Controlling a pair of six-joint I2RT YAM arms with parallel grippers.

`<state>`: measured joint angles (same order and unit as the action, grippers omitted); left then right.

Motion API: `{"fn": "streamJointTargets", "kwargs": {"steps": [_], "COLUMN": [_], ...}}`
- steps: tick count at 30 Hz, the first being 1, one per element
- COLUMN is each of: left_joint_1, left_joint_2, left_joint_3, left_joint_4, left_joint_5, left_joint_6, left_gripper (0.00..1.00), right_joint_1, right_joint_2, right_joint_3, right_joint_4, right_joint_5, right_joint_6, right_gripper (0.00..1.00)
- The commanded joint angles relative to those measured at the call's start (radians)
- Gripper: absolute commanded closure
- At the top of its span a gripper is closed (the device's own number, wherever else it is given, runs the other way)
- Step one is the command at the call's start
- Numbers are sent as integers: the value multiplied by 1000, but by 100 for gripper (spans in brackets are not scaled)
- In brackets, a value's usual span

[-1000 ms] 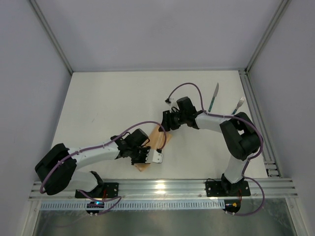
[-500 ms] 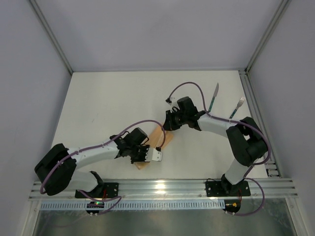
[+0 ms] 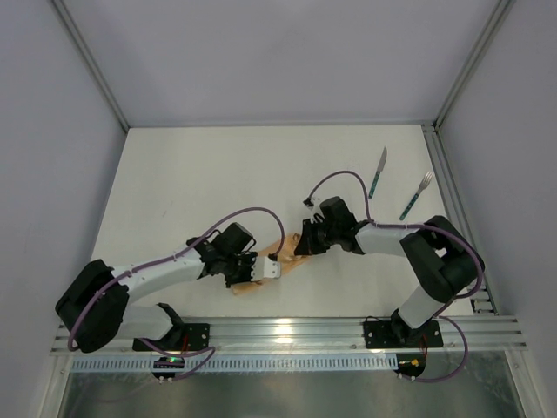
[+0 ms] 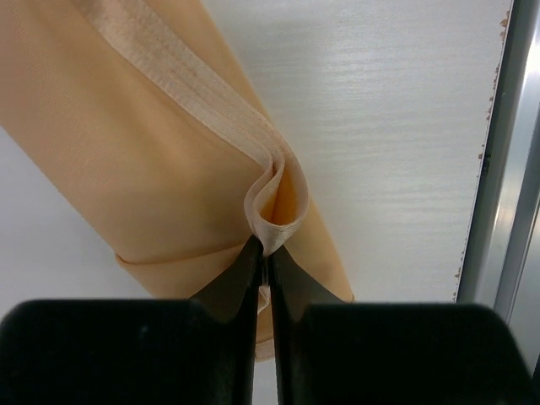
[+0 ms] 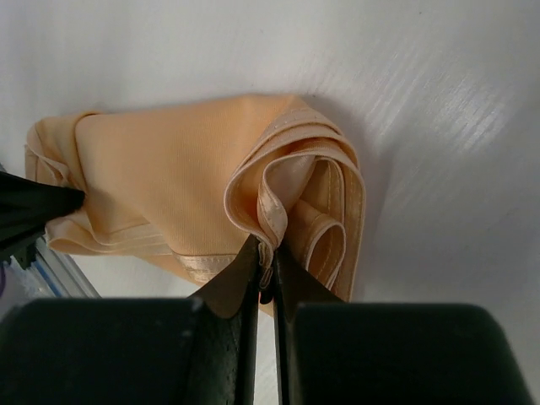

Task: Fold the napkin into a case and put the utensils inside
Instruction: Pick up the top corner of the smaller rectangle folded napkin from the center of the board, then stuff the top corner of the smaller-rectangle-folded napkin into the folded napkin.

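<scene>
The peach-orange napkin [image 3: 285, 253] is folded into a narrow band and stretched between my two grippers near the table's front middle. My left gripper [image 3: 271, 269] is shut on a looped hem at the band's near end; its jaws [image 4: 266, 250] pinch the cloth [image 4: 126, 152]. My right gripper [image 3: 301, 247] is shut on the layered hems at the far end, with folds of napkin [image 5: 160, 169] bunched around its tips [image 5: 266, 253]. The knife [image 3: 378, 171] and fork [image 3: 416, 195], both teal-handled, lie apart at the back right.
An aluminium rail [image 3: 278, 331] runs along the near table edge and shows close on the right in the left wrist view [image 4: 515, 169]. Frame posts and grey walls border the white table. The left gripper's black finger [image 5: 25, 215] shows at the napkin's far side.
The right gripper has closed on the napkin's far end and come nearer and slightly right. The left gripper shifted a little left and away. The band now lies flatter between them.
</scene>
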<state>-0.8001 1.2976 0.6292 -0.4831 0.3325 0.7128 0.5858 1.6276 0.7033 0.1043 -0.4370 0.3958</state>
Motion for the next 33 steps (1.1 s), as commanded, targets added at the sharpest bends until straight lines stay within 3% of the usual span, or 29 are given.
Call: {"fn": "streamJointTargets", "kwargs": {"steps": [1,6,14,16,17,20,22,27,33], "left_joint_1": [25,56,98,96,98,98,96,101,76], "left_joint_2": [-52,-121,-198,-190,-184,-172,-191,-236,-78], "left_joint_3": [-10,-16,-45,-62,-60,-28,7,266,366], "left_joint_4": [-31,-75,-230,-265,-276,-333,-400,-564,-342], "left_joint_5": [2,13,3,10,8,-4,-7,36,2], "left_joint_6": [-15,0,74,95,97,94,86,28,-203], "left_gripper": [90,83,89,83,71,56,53,46,47], "right_joint_1": [3,0,0,-1,-1,0,2,2,2], "right_joint_2": [3,32,44,44,48,49,46,35,14], "right_joint_3": [-37,-70,-107,-103,-102,-96,-96,-96,-99], "right_joint_4": [127,156,201,205,204,210,218,229,210], "right_joint_5": [21,63,92,90,89,86,78,69,66], "right_joint_6": [69,89,115,120,121,127,133,143,143], "right_gripper": [96,96,96,96,96,96,96,96,96]}}
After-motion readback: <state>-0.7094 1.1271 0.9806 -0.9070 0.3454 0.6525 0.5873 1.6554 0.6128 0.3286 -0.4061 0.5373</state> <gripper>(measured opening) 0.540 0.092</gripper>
